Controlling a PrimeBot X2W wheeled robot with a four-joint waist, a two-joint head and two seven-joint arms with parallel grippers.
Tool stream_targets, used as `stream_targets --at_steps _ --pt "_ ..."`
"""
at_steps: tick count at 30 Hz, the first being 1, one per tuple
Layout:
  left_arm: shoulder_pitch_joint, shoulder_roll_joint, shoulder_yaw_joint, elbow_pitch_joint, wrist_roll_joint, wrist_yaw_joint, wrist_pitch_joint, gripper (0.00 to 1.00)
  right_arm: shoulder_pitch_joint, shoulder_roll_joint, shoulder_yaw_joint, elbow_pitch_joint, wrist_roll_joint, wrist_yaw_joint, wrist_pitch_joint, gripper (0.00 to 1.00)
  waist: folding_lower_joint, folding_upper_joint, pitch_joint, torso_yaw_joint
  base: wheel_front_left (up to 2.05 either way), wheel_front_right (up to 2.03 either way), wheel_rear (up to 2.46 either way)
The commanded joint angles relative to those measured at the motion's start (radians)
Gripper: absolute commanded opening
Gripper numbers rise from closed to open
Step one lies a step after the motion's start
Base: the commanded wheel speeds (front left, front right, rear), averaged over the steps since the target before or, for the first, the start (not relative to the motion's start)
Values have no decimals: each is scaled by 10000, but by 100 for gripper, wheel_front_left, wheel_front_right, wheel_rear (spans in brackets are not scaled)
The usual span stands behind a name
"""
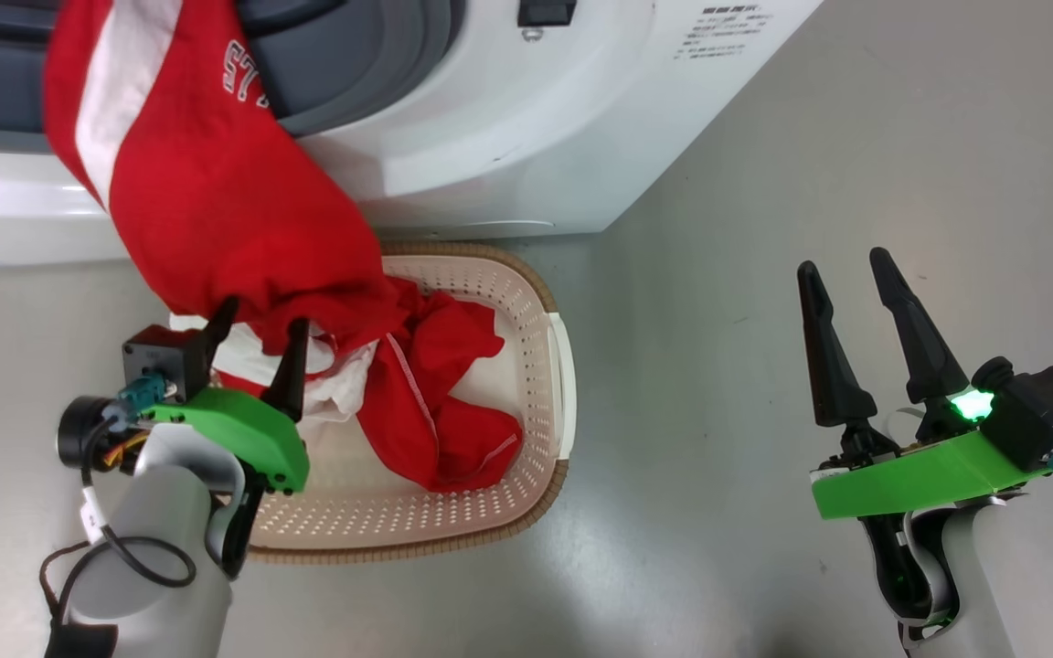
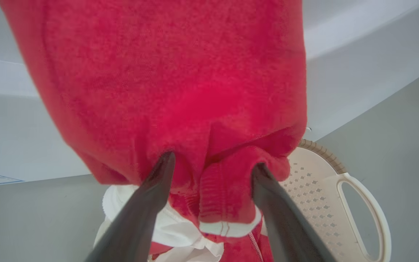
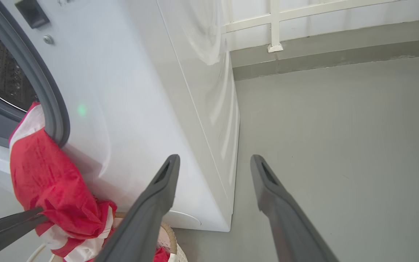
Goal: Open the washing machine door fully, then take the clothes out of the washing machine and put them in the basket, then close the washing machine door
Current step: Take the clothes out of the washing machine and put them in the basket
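**Head view.** Clothes (image 1: 216,183): one long red garment is draped out of the washing machine (image 1: 490,119) mouth. Its long axis slopes down from the drum lip, with the lower end pointing into the basket (image 1: 531,347). More red cloth lies crumpled inside. The basket sits on the floor (image 1: 856,137), tight against the machine front, presumably so cloth drops straight in. The left gripper (image 1: 263,315) is at the garment's lower end, jaws apart. The right gripper (image 1: 842,260) is well off to the side over the floor, jaws apart and empty; I judge it parked clear.

**Left wrist view.** The jaws stand either side of the bunched hem, and the cloth between them looks unpinched. A white-edged cuff hangs towards the basket.

**Right wrist view.** The garment's upper end lies over the grey rubber ring (image 3: 49,98). It probably hangs there by its own weight.
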Motion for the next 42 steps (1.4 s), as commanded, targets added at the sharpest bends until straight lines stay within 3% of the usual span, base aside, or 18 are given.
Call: stream_targets --at_steps 1,11,23,42 --pt "295 269 246 -342 -114 -53 -53 100 160 -60 225 -181 -30 63 -63 100 0 0 -128 75 0 0 0" --pt "1160 216 616 -2099 -223 -54 -53 100 353 -60 135 -124 -162 63 -63 100 0 0 -555 269 0 0 0" --pt "2322 248 1476 -4570 432 -54 -53 100 620 -60 -5 -113 -321 63 -63 100 0 0 -935 492 0 0 0" --pt "5144 69 2646 -7996 499 -54 -53 100 1199 -60 -224 -188 -395 63 -63 100 0 0 -1465 547 0 0 0"
